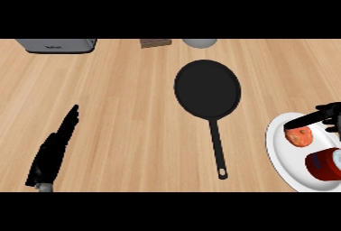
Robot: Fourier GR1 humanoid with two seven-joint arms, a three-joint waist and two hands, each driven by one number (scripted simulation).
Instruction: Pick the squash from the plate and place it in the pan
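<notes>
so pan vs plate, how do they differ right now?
The pan is black with a long handle pointing toward the robot; the plate is white with no handle. The pan is empty, while the plate carries the orange squash and a red item. The pan sits mid-counter, fully in view; the plate is cut off by the right edge, with the right hand over it. Both are round and lie flat on the wooden counter.

pan: 1 | plate: 1 | squash: 1 | hands: 2
</notes>
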